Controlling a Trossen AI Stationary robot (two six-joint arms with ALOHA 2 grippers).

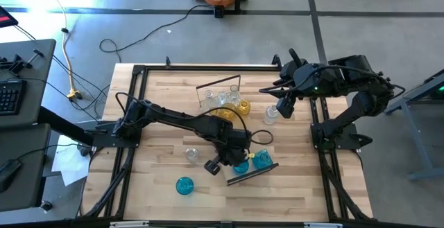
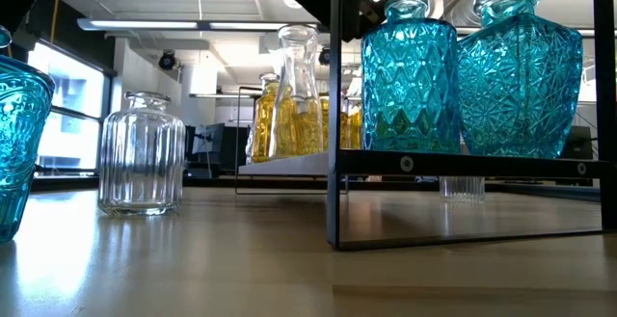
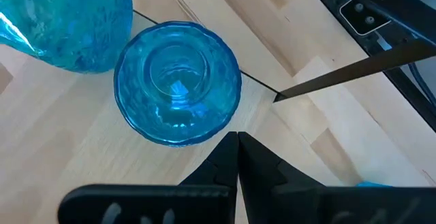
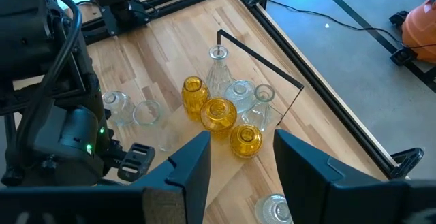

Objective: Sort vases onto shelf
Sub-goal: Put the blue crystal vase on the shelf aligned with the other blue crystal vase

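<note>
Two blue vases [image 1: 261, 160] [image 2: 405, 76] stand upright on the near shelf [image 2: 463, 163]. My left gripper [image 3: 237, 141] is shut, its tips just beside the body of one of them, blue vase [image 3: 177, 81]. The far shelf [image 1: 220, 89] carries amber vases [image 4: 218, 115] and clear vases [image 4: 240, 91]. Loose on the table stand a clear ribbed vase [image 2: 142, 153], a blue vase [image 1: 184, 185] and a clear vase [image 1: 270, 114]. My right gripper [image 4: 242, 156] is open above the table's right side, over that clear vase, touching nothing. My left gripper's shut fingertips [image 3: 228, 149] come from above and stand right at the edge of the blue vase's round body [image 3: 214, 125]. I cannot tell whether they touch it. The vase stands upright on the shelf board.
A dark metal frame runs round the tabletop [image 1: 139, 72]. The near shelf's dark rim [image 3: 327, 81] lies close to my left gripper. A second blue vase [image 3: 68, 20] stands right beside the first. Bare wood shows at the table's near left [image 1: 146, 186].
</note>
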